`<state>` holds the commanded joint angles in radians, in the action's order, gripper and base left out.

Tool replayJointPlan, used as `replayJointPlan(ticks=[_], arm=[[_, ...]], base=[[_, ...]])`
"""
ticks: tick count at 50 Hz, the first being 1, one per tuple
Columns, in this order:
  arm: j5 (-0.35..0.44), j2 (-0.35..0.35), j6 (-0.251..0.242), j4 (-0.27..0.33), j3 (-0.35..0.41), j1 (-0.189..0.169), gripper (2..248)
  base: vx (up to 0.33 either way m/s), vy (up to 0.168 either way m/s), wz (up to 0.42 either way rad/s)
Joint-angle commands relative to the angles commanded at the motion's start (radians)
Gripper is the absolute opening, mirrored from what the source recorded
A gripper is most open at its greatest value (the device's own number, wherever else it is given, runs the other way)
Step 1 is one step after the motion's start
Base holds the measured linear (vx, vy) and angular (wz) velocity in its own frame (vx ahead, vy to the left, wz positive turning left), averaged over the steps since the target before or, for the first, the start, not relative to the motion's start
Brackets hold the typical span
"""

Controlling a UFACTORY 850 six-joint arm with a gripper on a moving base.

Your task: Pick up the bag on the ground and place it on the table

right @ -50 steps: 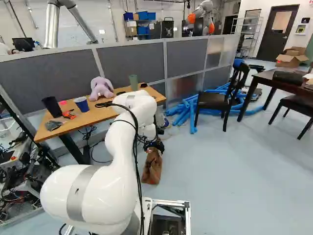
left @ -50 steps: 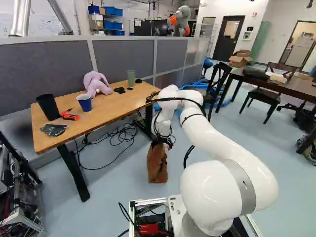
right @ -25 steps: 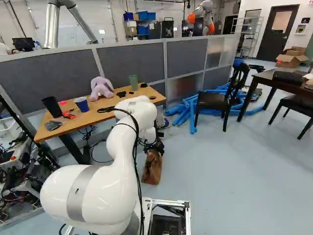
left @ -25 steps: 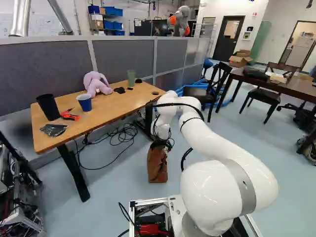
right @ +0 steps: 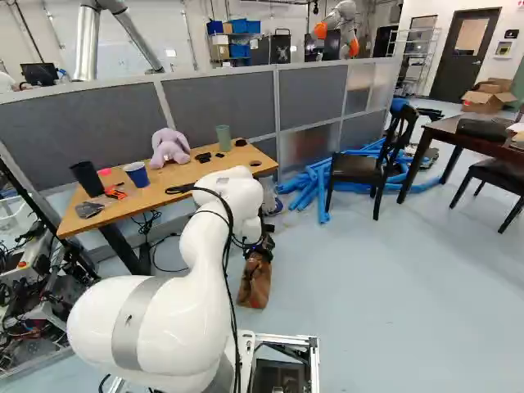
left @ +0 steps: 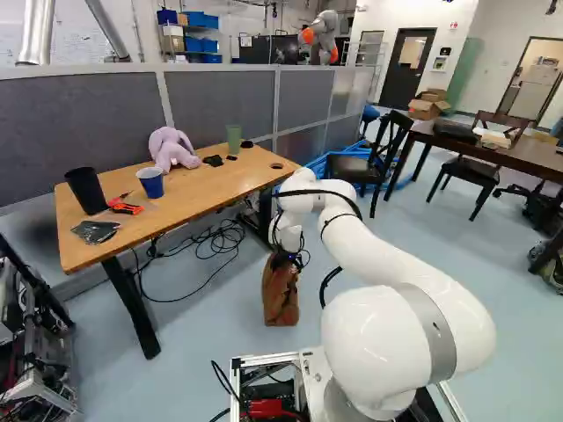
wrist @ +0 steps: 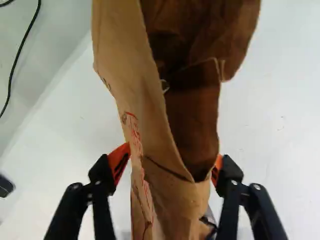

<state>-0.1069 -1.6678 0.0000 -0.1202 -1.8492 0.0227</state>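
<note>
Claw (left: 284,259) released, fingers spread, one each side of the bag's top. Bag (left: 281,297) stands upright on the floor (left: 202,369), mouth gaping, near the table (left: 207,192). Table carries plush toy (left: 171,149), blue cup (left: 151,185), black cup (left: 86,192), green cup (left: 233,139).

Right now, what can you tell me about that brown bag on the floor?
The brown bag looks like creased paper, with red markings on one side. It stands upright on the floor, near the table, its mouth gaping. The fingers stand apart on either side; whether both touch it, I cannot tell.
</note>
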Motion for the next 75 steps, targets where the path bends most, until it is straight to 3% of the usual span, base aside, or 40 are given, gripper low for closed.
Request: replayJointPlan(ticks=[4,5,9,10,15,16,20,21,25,26,75], arm=[[0.000,0.000,0.000,0.000,0.000,0.000,185],[0.000,0.000,0.000,0.000,0.000,0.000,146],[0.000,0.000,0.000,0.000,0.000,0.000,146],[0.000,0.000,0.000,0.000,0.000,0.000,107],[0.000,0.000,0.000,0.000,0.000,0.000,107],[0.000,0.000,0.000,0.000,0.000,0.000,69],[0.000,0.000,0.000,0.000,0.000,0.000,69],[0.000,0.000,0.000,0.000,0.000,0.000,31],[0.000,0.000,0.000,0.000,0.000,0.000,31],[0.000,0.000,0.000,0.000,0.000,0.000,18],[0.000,0.174,0.000,0.000,0.172,0.000,18]], base=[[0.000,0.000,0.000],[0.000,0.000,0.000],[0.000,0.000,0.000],[0.000,0.000,0.000],[0.000,0.000,0.000],[0.000,0.000,0.000],[0.000,0.000,0.000],[0.000,0.000,0.000],[0.000,0.000,0.000],[0.000,0.000,0.000],[0.000,0.000,0.000]])
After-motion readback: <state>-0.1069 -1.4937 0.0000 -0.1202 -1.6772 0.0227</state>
